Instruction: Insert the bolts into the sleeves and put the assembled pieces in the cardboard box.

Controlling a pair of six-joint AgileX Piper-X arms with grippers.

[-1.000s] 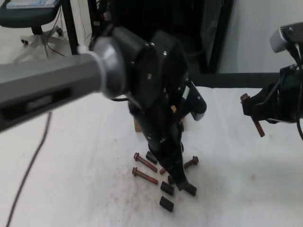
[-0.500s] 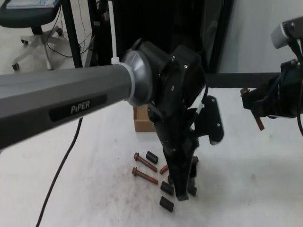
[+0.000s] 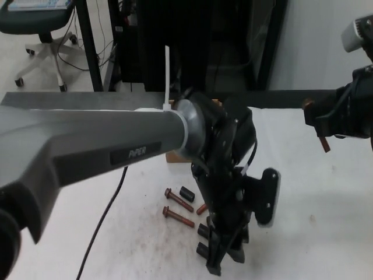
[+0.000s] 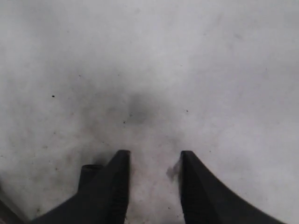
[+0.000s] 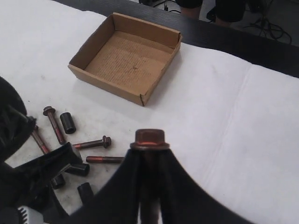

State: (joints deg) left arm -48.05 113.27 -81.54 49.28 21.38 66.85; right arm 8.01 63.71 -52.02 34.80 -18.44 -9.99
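Clamping a bolt, the right fingers; left fingers parted, just above white bench.

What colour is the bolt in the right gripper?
The bolt is rusty reddish-brown, clearest in the right wrist view.

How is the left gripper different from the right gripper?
The left gripper is open and empty; the right gripper is shut on a bolt. The left gripper is low over the cloth; the right gripper is held well above it. Both are black with two fingers.
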